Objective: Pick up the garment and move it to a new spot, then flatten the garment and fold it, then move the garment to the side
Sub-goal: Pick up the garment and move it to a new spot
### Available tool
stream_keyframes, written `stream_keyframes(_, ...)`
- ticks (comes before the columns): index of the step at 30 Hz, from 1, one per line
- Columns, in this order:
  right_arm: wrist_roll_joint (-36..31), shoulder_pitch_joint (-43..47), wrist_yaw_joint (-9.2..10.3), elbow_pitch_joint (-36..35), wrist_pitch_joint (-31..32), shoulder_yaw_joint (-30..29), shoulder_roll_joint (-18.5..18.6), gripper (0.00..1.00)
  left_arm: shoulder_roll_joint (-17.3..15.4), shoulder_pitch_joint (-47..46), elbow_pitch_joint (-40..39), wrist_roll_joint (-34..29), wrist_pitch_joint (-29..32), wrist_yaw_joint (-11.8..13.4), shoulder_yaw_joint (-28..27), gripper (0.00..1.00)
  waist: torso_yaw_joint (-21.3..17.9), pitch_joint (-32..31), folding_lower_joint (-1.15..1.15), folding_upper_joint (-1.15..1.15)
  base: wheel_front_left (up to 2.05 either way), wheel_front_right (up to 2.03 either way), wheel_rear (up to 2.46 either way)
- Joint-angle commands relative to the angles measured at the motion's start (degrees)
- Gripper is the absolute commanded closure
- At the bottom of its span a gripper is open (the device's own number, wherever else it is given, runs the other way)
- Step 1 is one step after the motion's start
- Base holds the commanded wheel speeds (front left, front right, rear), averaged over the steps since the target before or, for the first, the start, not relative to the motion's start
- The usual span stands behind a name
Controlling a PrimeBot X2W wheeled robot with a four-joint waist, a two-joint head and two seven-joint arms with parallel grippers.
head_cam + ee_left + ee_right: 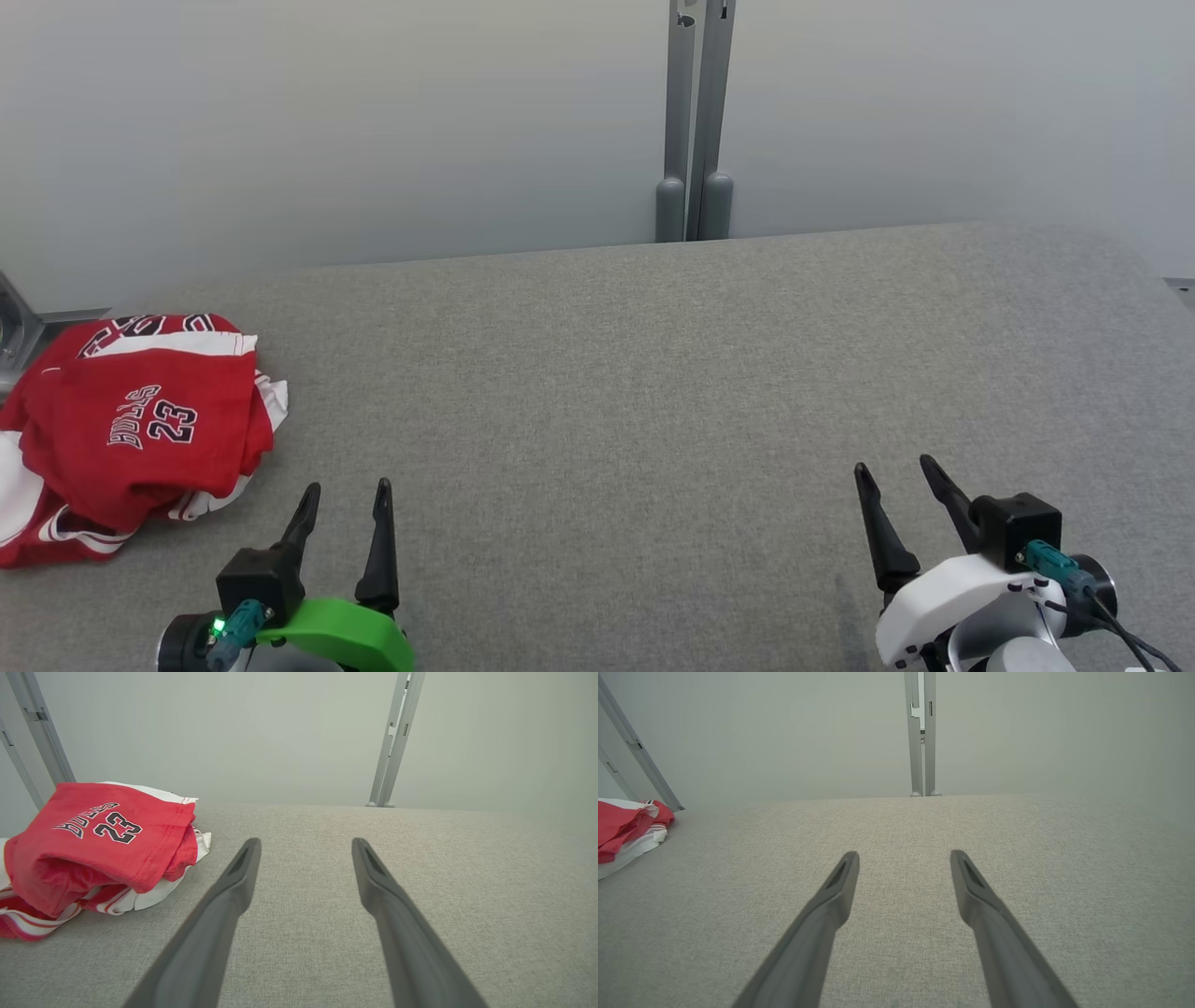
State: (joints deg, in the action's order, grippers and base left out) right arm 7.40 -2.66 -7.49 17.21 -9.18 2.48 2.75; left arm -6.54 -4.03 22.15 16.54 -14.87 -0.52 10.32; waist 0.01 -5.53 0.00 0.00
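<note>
One red jersey (131,429) lies bunched at the far left edge of the grey table (653,392). My left gripper (345,499) and right gripper (896,476) hover wide apart, holding nothing, with free cloth surface between them.

garment (131,429) on table (653,392) at left, posts (695,121) behind

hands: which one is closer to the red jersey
The left hand, on the green mount: the jersey lies close by on its left. The right hand, on the white mount, sits far across the table.
</note>
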Motion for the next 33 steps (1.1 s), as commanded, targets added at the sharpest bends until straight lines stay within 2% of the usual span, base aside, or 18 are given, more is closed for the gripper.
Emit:
stream_keyframes(1,0.4,0.0,-0.01,0.0,-0.4,-0.1,0.2,0.00,-0.5,0.2,0.0,0.3,-0.2,0.2,0.0,0.00,0.0,0.0,0.00,0.00,0.00,0.00,0.00)
stream_keyframes(6,1.0,0.5,-0.01,-0.3,-0.6,0.3,0.2,0.00,-0.2,0.1,0.7,1.6,0.8,0.1,-0.3,0.00,1.2,0.1,0.00,0.00,0.00,0.00,0.00)
stream_keyframes(11,1.4,1.2,0.00,-0.6,-1.2,0.5,0.2,0.00,-0.7,0.3,0.6,2.0,1.2,0.5,-0.5,0.00,4.2,0.2,0.00,0.00,0.00,0.00,0.00)
stream_keyframes(25,5.1,3.4,0.00,-1.2,-3.1,1.6,0.2,0.00,-3.3,1.4,-2.6,1.3,3.6,1.5,0.1,0.00,19.1,0.2,0.00,0.00,0.00,0.00,0.00)
stream_keyframes(33,7.9,2.3,0.00,-0.1,-4.0,3.2,0.2,0.00,-3.9,2.4,-4.1,1.4,4.6,1.5,0.9,0.00,25.1,0.2,0.00,0.00,0.00,0.00,0.00)
